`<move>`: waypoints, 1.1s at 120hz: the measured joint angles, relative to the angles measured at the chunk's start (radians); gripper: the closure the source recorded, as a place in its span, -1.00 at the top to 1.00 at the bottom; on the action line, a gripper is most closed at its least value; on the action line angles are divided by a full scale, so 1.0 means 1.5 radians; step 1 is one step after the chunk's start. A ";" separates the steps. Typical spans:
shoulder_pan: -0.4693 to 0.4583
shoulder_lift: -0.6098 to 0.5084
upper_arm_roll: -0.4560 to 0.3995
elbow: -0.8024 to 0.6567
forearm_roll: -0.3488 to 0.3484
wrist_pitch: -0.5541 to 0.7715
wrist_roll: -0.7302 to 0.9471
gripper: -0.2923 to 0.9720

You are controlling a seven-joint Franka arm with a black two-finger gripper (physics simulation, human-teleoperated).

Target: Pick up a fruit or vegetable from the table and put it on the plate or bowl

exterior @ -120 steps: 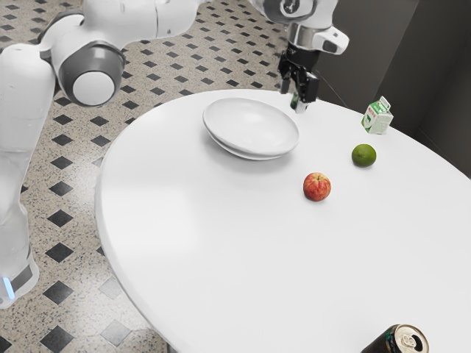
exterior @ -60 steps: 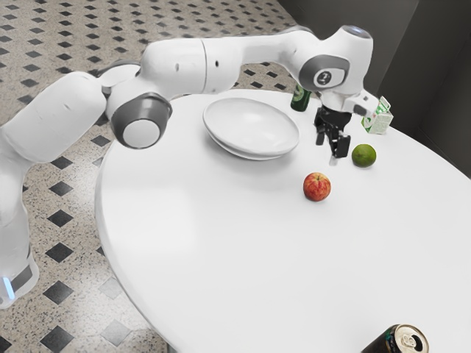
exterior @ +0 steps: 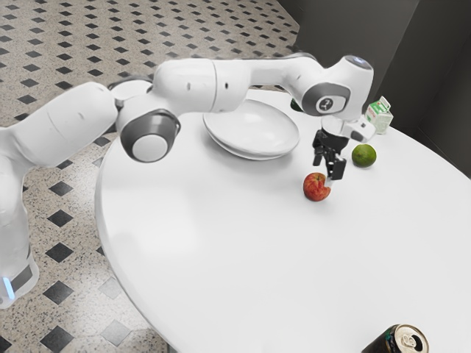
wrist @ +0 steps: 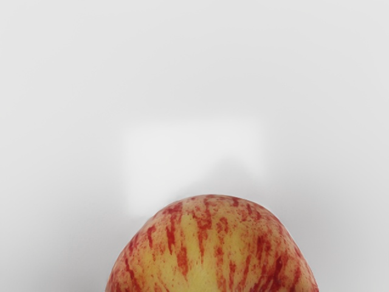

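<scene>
A red and yellow apple [exterior: 316, 188] lies on the round white table [exterior: 243, 250], to the exterior view's right of the middle. My black gripper [exterior: 329, 168] hangs open just above it, its fingertips close to the apple's top right. The wrist view has the streaked apple [wrist: 213, 249] right under my hand. A green lime [exterior: 363, 155] rests a little farther toward the exterior view's right. The white plate [exterior: 252, 129] sits at the back of the table, tilted on something beneath it.
A small green and white carton [exterior: 378, 115] stands behind the lime near the table's far edge. A dark green bottle [exterior: 296, 104] is partly hidden behind my arm. A drink can [exterior: 398, 341] stands at the front right edge.
My arm swung from behind the plate toward the exterior view's right and came down, ending over the apple. The fruits and plate have stayed put.
</scene>
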 joint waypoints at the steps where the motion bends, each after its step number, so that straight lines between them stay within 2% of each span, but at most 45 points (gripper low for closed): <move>1: 0.000 0.001 0.000 0.000 0.000 0.000 0.000 0.54; 58: -0.001 0.045 -0.004 0.013 0.000 0.002 0.021 0.49; 74: -0.003 0.046 -0.005 0.014 0.000 0.003 0.026 0.28; 85: -0.004 0.046 -0.005 0.014 0.002 0.005 0.028 0.05; 102: -0.003 0.040 -0.003 0.013 0.008 0.007 0.030 -0.08; 113: -0.004 0.007 -0.001 0.005 0.016 0.007 0.030 -0.18; 122: -0.002 -0.060 0.003 -0.026 0.031 0.004 0.030 -0.24; 132: 0.006 -0.124 0.035 -0.050 0.045 -0.011 0.030 -0.29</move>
